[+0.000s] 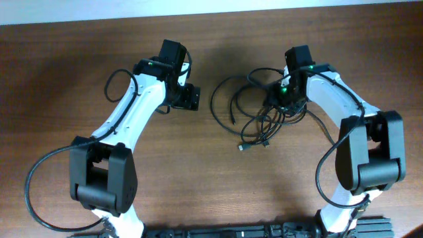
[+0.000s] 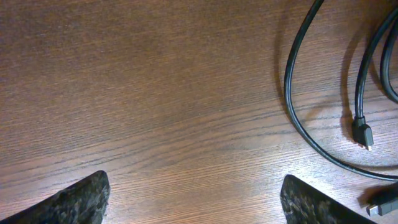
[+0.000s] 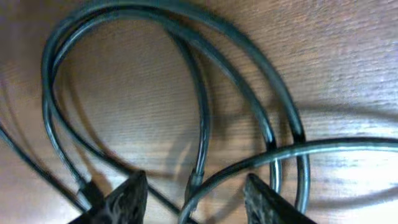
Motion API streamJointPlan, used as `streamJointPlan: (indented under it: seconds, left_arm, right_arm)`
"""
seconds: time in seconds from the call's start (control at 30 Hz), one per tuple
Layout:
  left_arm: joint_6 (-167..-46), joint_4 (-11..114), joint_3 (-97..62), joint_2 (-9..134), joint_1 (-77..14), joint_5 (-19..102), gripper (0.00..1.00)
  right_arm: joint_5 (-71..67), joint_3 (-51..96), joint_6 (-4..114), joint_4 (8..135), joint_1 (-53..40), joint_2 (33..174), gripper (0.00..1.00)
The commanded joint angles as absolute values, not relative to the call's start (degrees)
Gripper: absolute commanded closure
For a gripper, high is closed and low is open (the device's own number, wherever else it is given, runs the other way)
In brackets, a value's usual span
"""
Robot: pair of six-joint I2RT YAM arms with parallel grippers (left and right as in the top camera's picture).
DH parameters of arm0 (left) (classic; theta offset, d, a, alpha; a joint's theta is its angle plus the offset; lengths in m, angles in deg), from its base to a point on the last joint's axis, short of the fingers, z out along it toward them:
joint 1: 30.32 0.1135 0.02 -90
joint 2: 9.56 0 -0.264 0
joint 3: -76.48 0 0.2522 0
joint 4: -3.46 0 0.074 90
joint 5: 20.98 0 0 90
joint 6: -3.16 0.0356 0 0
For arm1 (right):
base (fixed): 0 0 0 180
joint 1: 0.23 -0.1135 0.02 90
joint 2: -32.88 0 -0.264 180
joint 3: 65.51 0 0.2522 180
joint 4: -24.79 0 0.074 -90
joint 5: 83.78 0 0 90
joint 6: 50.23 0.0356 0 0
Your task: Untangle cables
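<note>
Looping in glossy black curves, the thin round cables lie tangled right of centre on the grained brown wooden table, under the right gripper, whose rough dark fingers stand spread astride one strand, while the left gripper hangs spread wider nearby.

Legible text, labels, brands, numbers, signs: none in any of the three views. Table, arms and cables show no readable marking.
</note>
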State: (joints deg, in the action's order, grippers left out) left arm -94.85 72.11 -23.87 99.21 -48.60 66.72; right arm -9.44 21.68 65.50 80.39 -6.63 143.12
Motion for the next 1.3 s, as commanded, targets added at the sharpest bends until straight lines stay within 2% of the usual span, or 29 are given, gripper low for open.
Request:
streamJointPlan:
  seconds: [0.0,0.1,0.23,0.3,0.33,0.37,0.4,0.6,0.8,0.97,1.03,1.1,1.27]
  left_arm:
    - [-95.42,72.20,-24.33,99.58,-48.41,66.87,0.11]
    - [-95.42,72.20,-24.33,99.58,-48.41,66.87,0.11]
    - [-95.42,72.22,-24.33,99.58,-48.41,66.87,0.12]
    - [-95.42,72.22,-24.33,99.58,-48.41,66.87,0.11]
    - [-95.42,72.22,-24.33,99.58,-48.41,66.87,0.11]
    - [-95.42,72.22,-24.33,99.58,-48.41,66.87,0.12]
    - [-95.40,72.25,-24.33,99.58,-48.41,66.87,0.12]
    - [-95.40,72.25,-24.33,99.58,-48.41,66.87,0.12]
    - [-95.42,72.31,-24.33,99.58,-48.43,66.85,0.11]
    - [-95.40,72.49,-24.33,99.58,-48.41,66.87,0.12]
    - [-95.40,72.44,-24.33,99.58,-48.41,66.87,0.11]
    - [-95.40,72.42,-24.33,99.58,-48.41,66.87,0.11]
    - [-95.40,72.44,-24.33,99.58,-48.41,66.87,0.11]
  right_arm:
    - [-7.91,19.52,68.59,78.58,-7.11,143.97,0.55]
    - [-7.74,19.28,69.31,77.46,-7.79,143.97,0.64]
    - [-3.52,17.99,75.47,76.72,-9.69,143.97,0.65]
    - [-2.71,17.33,75.67,75.61,-10.45,143.97,0.70]
    - [-2.69,17.25,75.86,75.08,-10.71,143.97,0.78]
    - [-2.75,17.27,75.86,74.38,-10.85,143.97,0.91]
    - [-2.78,17.33,75.86,74.01,-10.76,143.88,0.96]
    - [-4.48,22.88,71.43,76.83,-10.67,137.98,0.96]
    - [-4.24,29.70,68.69,80.28,-10.67,122.66,0.95]
    - [10.73,29.73,62.71,76.44,-9.14,111.95,0.96]
    - [21.27,29.73,62.47,77.86,-4.73,107.73,0.96]
    - [27.30,29.70,62.47,80.70,3.56,105.48,0.96]
    - [29.83,29.68,62.51,85.75,22.57,107.77,0.96]
